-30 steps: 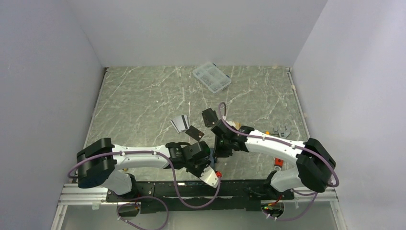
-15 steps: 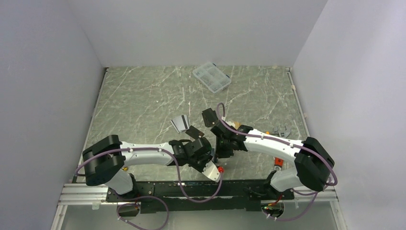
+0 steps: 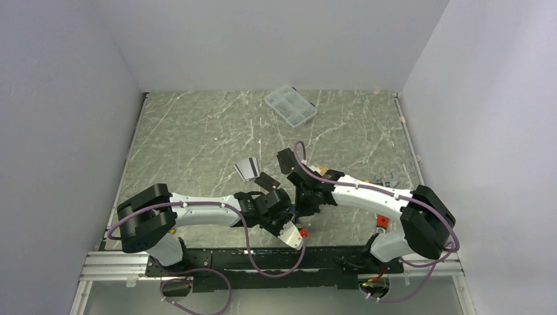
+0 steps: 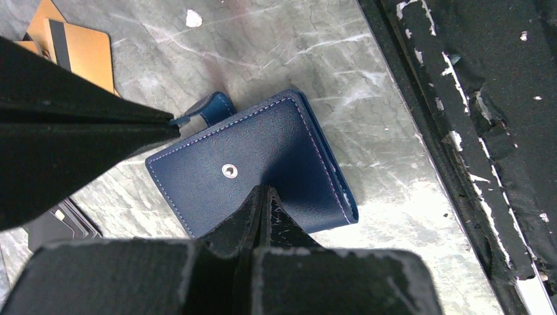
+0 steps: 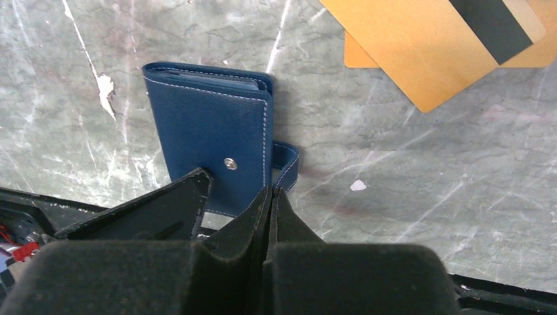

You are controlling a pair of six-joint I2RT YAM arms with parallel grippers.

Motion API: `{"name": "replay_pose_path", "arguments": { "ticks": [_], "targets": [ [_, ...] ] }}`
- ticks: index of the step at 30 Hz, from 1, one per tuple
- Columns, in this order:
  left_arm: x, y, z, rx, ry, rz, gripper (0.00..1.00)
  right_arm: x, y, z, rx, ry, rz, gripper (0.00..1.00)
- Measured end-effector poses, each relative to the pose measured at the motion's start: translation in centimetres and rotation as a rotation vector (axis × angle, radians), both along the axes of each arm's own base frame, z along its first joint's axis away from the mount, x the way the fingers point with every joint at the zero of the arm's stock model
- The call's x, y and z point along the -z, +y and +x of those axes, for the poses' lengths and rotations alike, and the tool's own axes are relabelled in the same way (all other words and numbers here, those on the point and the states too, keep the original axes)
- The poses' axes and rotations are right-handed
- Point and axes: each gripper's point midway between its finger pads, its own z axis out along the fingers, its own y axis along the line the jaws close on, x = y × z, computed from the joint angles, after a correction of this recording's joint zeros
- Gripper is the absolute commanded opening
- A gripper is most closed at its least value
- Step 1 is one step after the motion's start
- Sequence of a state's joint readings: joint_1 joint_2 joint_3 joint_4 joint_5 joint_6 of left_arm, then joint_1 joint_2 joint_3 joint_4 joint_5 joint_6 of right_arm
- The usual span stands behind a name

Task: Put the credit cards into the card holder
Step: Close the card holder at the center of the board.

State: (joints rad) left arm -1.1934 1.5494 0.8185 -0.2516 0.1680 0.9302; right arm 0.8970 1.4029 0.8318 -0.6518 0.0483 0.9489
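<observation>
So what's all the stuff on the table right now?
card holder: one, navy blue, folded, near the table's front edge
orange-gold cards: two showing, overlapping, just beyond the holder
silver-grey cards: a few, overlapping, mid-table
black cards: one next to the silver-grey ones, an overlapping pile to the right of it
clear compartment box: one, see-through, far edge
small grey metal thing: one, right side, too small to name
table: one, grey-green marble
left gripper: one, black, shut, over the holder
right gripper: one, black, shut, by the holder's snap tab
</observation>
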Motion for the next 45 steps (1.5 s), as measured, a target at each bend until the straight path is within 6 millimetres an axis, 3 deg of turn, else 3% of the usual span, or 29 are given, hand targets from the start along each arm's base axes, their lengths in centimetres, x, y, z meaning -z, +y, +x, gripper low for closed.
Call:
{"name": "replay_pose_path", "arguments": {
  "ticks": [15, 24, 45],
  "targets": [
    [0.0, 0.0, 0.0, -0.001, 0.0, -0.003, 0.0, -0.7, 2.2, 0.4, -0.042, 0.002, 0.078, 0.0],
    [0.0, 0.0, 0.0, -0.003, -0.002, -0.011, 0.0, 0.8, 3.4, -0.1, -0.094, 0.061, 0.1, 0.0],
    [0.0, 0.6, -0.3, -0.001, 0.001, -0.014, 0.0, 1.5, 4.4, -0.1, -0.109, 0.093, 0.125, 0.0]
  ]
}}
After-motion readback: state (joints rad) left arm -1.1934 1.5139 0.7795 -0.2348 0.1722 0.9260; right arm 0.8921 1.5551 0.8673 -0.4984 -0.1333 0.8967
